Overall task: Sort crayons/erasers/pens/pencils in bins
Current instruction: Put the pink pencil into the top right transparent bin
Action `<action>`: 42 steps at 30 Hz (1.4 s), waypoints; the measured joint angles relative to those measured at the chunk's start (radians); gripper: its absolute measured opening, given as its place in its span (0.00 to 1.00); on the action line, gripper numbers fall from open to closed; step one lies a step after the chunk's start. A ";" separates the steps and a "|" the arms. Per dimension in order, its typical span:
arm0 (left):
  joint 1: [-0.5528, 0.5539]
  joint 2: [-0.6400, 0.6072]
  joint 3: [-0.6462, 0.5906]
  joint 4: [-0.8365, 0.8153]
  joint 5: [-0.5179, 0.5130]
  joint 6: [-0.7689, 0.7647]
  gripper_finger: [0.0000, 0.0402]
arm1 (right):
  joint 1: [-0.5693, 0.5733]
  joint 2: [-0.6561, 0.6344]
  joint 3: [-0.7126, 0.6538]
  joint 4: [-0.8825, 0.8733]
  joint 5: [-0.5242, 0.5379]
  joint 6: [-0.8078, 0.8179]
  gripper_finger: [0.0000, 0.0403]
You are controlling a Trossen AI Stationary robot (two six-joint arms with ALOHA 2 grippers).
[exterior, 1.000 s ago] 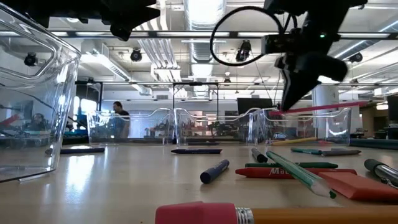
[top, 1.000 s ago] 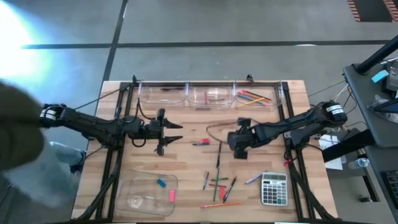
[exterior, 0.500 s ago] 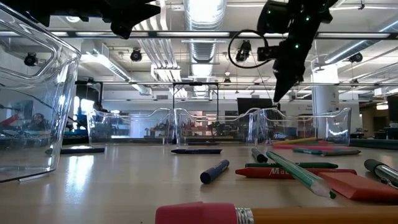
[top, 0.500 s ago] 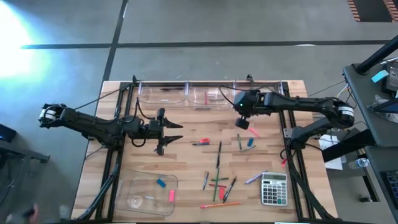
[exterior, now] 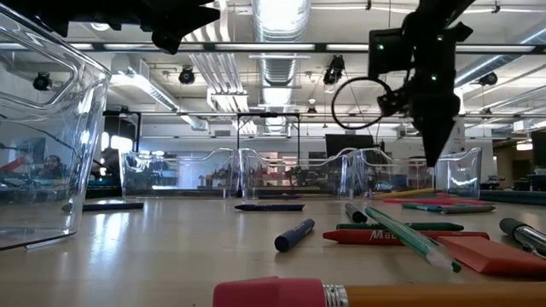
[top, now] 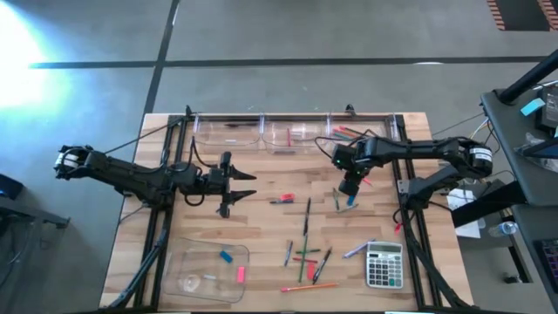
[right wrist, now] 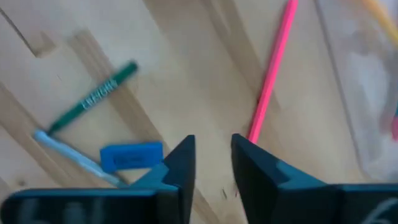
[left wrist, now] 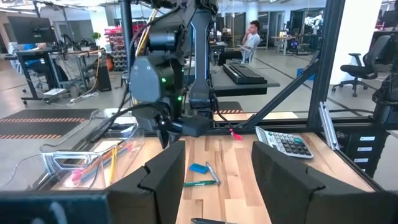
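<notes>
My right gripper [right wrist: 211,155] points down over the table, just on the near side of the right-hand bin [top: 357,135], which holds orange and pink pencils. Its fingers stand slightly open with nothing between them. A pink pencil [right wrist: 270,81] lies on the wood with its near end beside one fingertip; I cannot tell whether they touch. A blue eraser [right wrist: 130,155], a green crayon [right wrist: 93,99] and a light blue pen [right wrist: 68,155] lie close by. My left gripper [top: 244,187] waits open, level, left of centre.
Two more clear bins [top: 228,131] [top: 292,135] line the far edge. The shallow tray [top: 187,253] at the near left holds a blue and a pink eraser. Several pens, crayons and pencils [top: 305,253] lie scattered near the middle. A grey calculator [top: 384,264] sits near right.
My right gripper has swung from the table's middle toward the far right, up to the right-hand bin, then come a little back toward the near edge and tipped steeply down. The pink pencil it carried a second ago is no longer in its fingers.
</notes>
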 joint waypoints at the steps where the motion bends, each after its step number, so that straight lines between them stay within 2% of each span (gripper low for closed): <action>1: 0.000 0.000 0.000 -0.001 0.000 -0.003 0.43 | 0.000 -0.011 -0.020 0.002 0.000 0.008 0.26; 6: 0.000 0.000 -0.002 -0.009 0.001 -0.026 0.43 | 0.000 -0.072 -0.144 0.043 0.000 0.074 0.34; 13: 0.000 0.000 -0.002 -0.008 0.001 -0.026 0.43 | 0.000 -0.169 -0.297 0.153 0.010 0.175 0.36; 15: 0.000 0.000 -0.002 -0.008 0.001 -0.026 0.43 | 0.000 -0.191 -0.303 0.166 0.015 0.203 0.36; 20: 0.000 0.000 -0.002 -0.007 0.001 -0.026 0.43 | -0.005 -0.231 -0.323 0.167 0.115 0.352 0.36; 26: 0.000 0.000 -0.002 -0.008 0.001 -0.026 0.43 | -0.006 -0.208 -0.366 0.173 0.115 0.446 0.36; 31: 0.000 0.000 -0.002 -0.008 0.001 -0.027 0.43 | -0.021 -0.165 -0.397 0.184 0.114 0.478 0.36; 37: 0.000 0.000 -0.002 -0.008 0.001 -0.028 0.43 | -0.029 -0.144 -0.413 0.201 0.108 0.444 0.36; 42: 0.000 0.000 -0.002 -0.008 0.001 -0.028 0.43 | -0.030 -0.151 -0.414 0.234 0.041 0.379 0.31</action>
